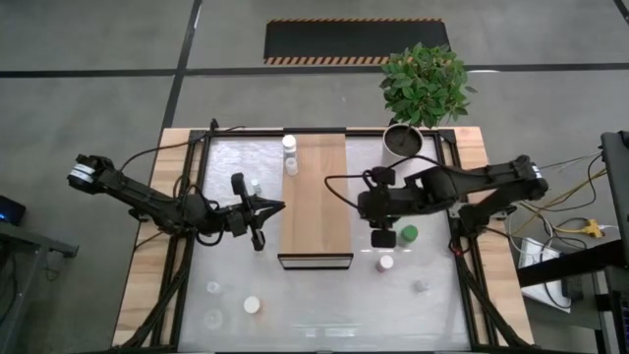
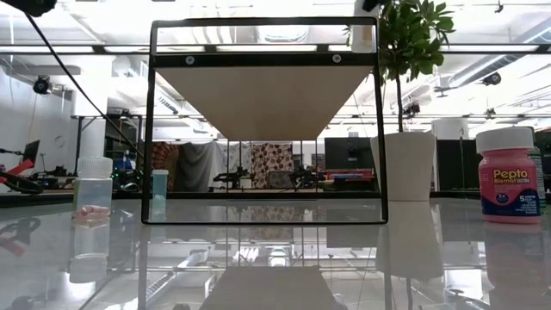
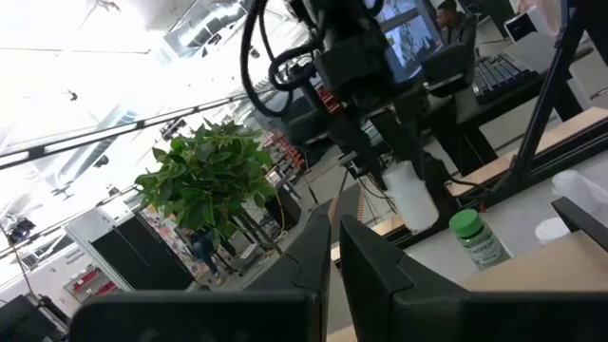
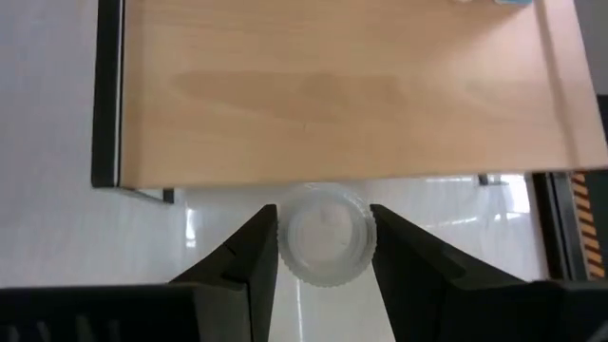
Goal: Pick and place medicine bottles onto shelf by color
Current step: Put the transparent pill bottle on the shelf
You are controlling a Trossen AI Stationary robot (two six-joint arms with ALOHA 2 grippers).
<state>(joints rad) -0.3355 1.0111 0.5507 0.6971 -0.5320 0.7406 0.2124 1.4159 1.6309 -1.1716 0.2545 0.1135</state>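
Note:
The shelf point(image 1: 315, 197), a light-wood plank in a dark frame, stands mid-table with two white bottles point(image 1: 290, 152) at its far end. My right gripper point(image 4: 326, 223) hangs just right of the shelf, shut on a white-capped bottle point(image 4: 326, 237), which also shows in the left wrist view point(image 3: 413, 195). A green-topped bottle point(image 1: 409, 234) and a pink bottle with a white cap point(image 1: 386, 263) stand on the table beside it. My left gripper point(image 1: 270, 208) waits shut and bare at the shelf's left side. My right gripper pinches the white bottle's ribbed cap point(image 4: 285, 249) between its two fingers, one on each side. The fingers come from above, slanting down. The bottle hangs below them point(image 3: 418, 204), lifted clear of the table.
A potted plant point(image 1: 423, 93) stands at the far right corner. Loose bottles stand at the near left point(image 1: 253, 306) point(image 1: 213, 288), near right point(image 1: 421, 286), and left of the shelf point(image 1: 255, 185). The table's dark frame rails point(image 1: 460, 216) run along both sides.

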